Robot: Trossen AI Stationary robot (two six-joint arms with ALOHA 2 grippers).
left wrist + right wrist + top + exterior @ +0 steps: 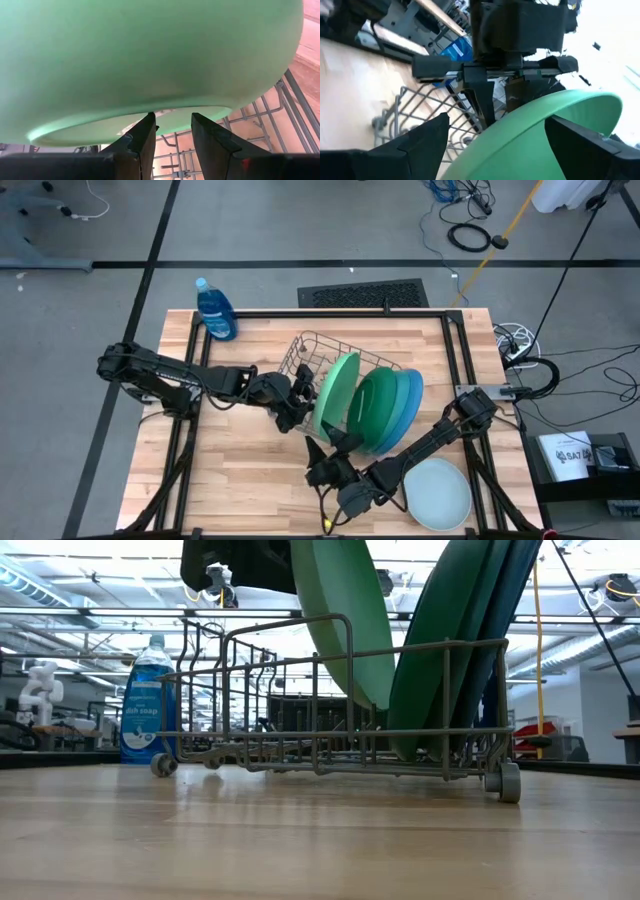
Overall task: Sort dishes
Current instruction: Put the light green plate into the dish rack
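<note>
On the left, the left gripper [303, 406] reaches into the grey wire rack [300, 355], its fingers [141, 142] partly closed on the rim of the light green plate [337, 392]. That plate is tilted over the rack, its lower edge down among the wires but seemingly not yet settled in a slot. Next along, the dark green plate [372, 410], the teal plate [398, 418] and the bright blue plate [414, 388] already stand racked, leaning together. So most of the sorting looks done. The right gripper [340, 442] sits just below the light green plate in the high view, its fingers [422, 140] spread wide on either side of the plate's edge, gripping nothing. Far right, the pale mint plate [440, 492] lies flat on the surface [240, 470], still to be racked.
</note>
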